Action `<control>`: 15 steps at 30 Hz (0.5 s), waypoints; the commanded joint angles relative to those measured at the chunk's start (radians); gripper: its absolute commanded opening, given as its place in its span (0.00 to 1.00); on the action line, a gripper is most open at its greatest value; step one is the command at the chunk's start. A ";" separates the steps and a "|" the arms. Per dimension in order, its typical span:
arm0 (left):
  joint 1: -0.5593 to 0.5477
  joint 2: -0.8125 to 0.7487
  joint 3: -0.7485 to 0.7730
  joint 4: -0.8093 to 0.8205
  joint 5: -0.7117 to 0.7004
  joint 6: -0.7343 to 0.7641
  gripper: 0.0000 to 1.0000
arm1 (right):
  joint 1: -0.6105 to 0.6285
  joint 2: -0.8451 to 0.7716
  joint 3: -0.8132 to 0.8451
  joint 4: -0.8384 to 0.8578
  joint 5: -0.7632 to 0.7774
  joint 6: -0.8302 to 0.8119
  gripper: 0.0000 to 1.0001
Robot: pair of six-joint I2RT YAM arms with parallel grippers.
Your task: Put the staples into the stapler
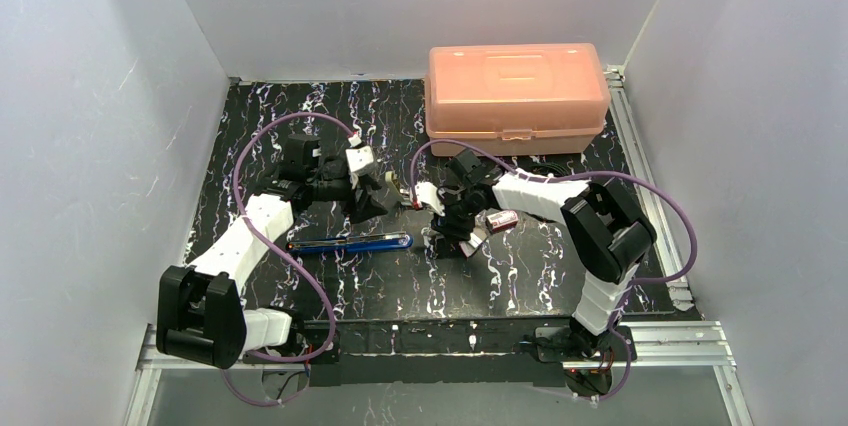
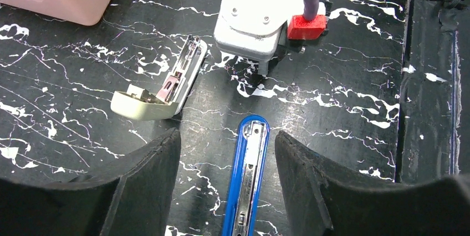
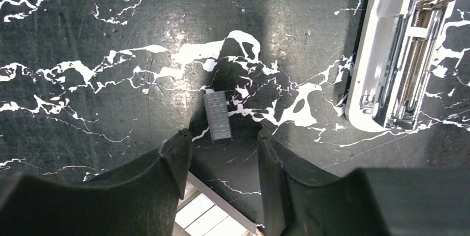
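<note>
Staples [image 3: 216, 115] lie flat on the marbled table [image 3: 83, 36], just ahead of my right gripper [image 3: 221, 139], whose jaws are apart and hold nothing. My left gripper [image 2: 226, 136] is wide apart and empty too, near the blue stapler [image 2: 248, 175].

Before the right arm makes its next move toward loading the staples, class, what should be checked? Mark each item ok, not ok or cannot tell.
1. Staple strip lies loose on the table, in line with the gap between the right fingers: ok.
2. Right fingers are open and not gripping anything: ok.
3. White stapler lies open with its channel showing: ok.
4. Channel is empty and ready for a strip: cannot tell.
5. White stapler is held steady: not ok. The left fingers are open on either side of the blue stapler, not at the white one.
</note>
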 commanded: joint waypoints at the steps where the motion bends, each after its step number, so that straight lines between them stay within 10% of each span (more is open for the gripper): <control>1: 0.006 -0.039 -0.003 -0.037 0.033 0.019 0.61 | 0.016 0.030 0.026 -0.006 0.026 -0.048 0.52; 15: 0.015 -0.036 0.001 -0.066 0.019 0.059 0.60 | 0.051 0.020 -0.038 0.013 0.059 -0.067 0.21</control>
